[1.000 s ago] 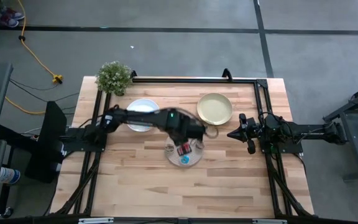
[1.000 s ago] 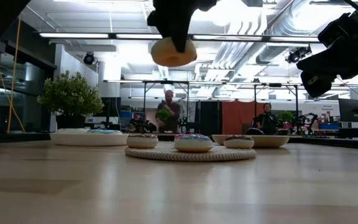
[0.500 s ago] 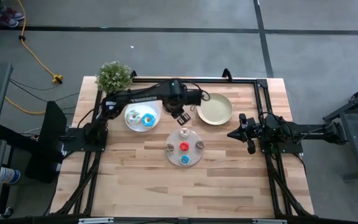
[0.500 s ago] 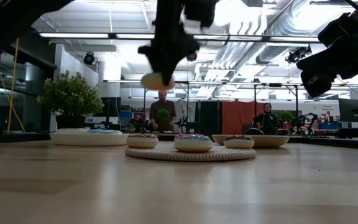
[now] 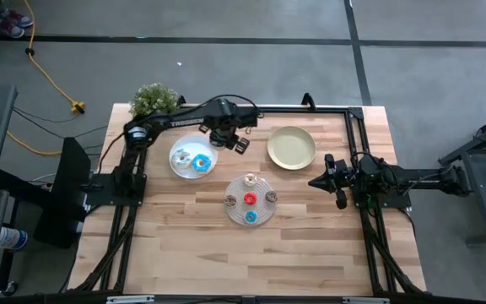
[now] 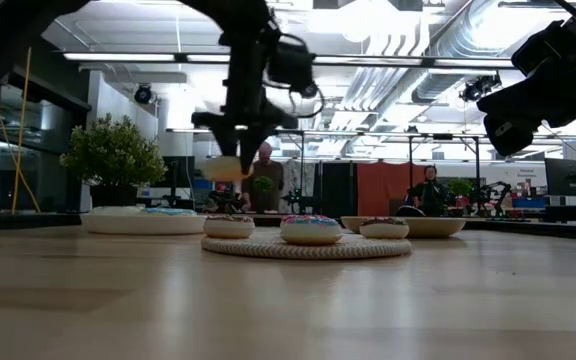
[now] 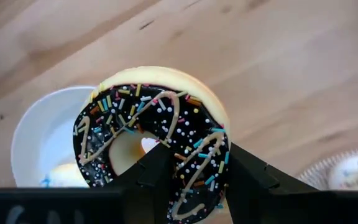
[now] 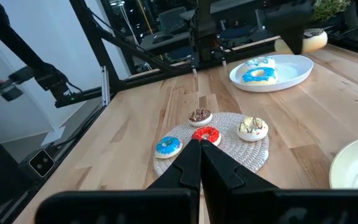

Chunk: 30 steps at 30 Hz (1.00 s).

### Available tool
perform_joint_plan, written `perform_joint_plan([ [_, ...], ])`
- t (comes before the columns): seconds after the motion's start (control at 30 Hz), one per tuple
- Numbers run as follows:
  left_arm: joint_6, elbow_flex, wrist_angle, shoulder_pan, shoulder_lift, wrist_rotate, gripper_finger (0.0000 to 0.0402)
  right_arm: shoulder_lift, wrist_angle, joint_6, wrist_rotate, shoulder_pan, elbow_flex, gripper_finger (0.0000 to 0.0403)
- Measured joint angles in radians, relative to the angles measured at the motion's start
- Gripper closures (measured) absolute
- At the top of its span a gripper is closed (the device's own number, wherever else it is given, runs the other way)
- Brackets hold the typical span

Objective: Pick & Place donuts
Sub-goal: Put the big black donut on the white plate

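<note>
My left gripper (image 5: 229, 139) hangs over the far right rim of the white plate (image 5: 212, 162), shut on a dark-brown-iced donut with sprinkles (image 7: 154, 134). In the low view the donut (image 6: 225, 168) hangs under the fingers, well above the plate. A white-iced donut (image 5: 180, 156) and a blue-iced donut (image 5: 200, 162) lie flat on that plate. Several mini donuts, among them a red one (image 5: 250, 199) and a blue one (image 5: 251, 217), lie on the round spiral mat (image 5: 261, 211). My right gripper (image 5: 315, 181) waits shut at the table's right side. My left gripper pinches one side of the donut's ring (image 7: 199, 180) between its two fingers. One finger (image 7: 157, 171) stands by the hole, the other (image 7: 244, 177) outside the rim. The fingers point down from above. The donut hangs lifted clear, iced face up and somewhat tilted.
A yellow-green plate (image 5: 292, 147) stands to the right of the white plate, near the far edge. A potted plant (image 5: 154, 101) sits at the far left corner. A black frame (image 5: 310, 108) runs along the far edge. People stand in the room behind the table.
My left gripper has carried the dark donut from above the mat toward the table's far left, over to the white plate, sinking as it went. Its wrist has rolled on the way. The donut has stayed in the fingers, clear of everything.
</note>
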Motion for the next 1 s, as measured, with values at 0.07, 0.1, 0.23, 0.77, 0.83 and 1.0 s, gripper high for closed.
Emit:
perform_joint_plan([
  [0.07,-0.035,-0.07,-0.002,0.015,-0.037,0.001,0.0286,0.0,0.001,0.0,0.0,0.0,0.0,0.0402],
  [0.1,-0.055,-0.102,0.001,0.02,-0.055,0.002,0.0286,0.0,0.001,0.0,0.0,0.0,0.0,0.0402],
  [0.23,-0.127,-0.239,0.063,0.033,-0.126,0.009,0.0286,0.0,-0.001,0.0,0.0,0.0,0.0,0.0402],
  [0.77,-0.168,-0.45,0.257,0.101,-0.188,-0.015,0.0285,-0.001,0.001,0.0,0.0,0.0,0.0,0.0402],
  [0.83,-0.155,-0.46,0.256,0.106,-0.188,-0.016,0.0282,-0.001,0.002,0.0,0.0,0.0,0.0,0.0402],
  [1.0,-0.157,-0.504,0.298,0.119,-0.188,-0.016,0.0241,-0.001,0.002,0.0,0.0,0.0,0.0,0.0402],
])
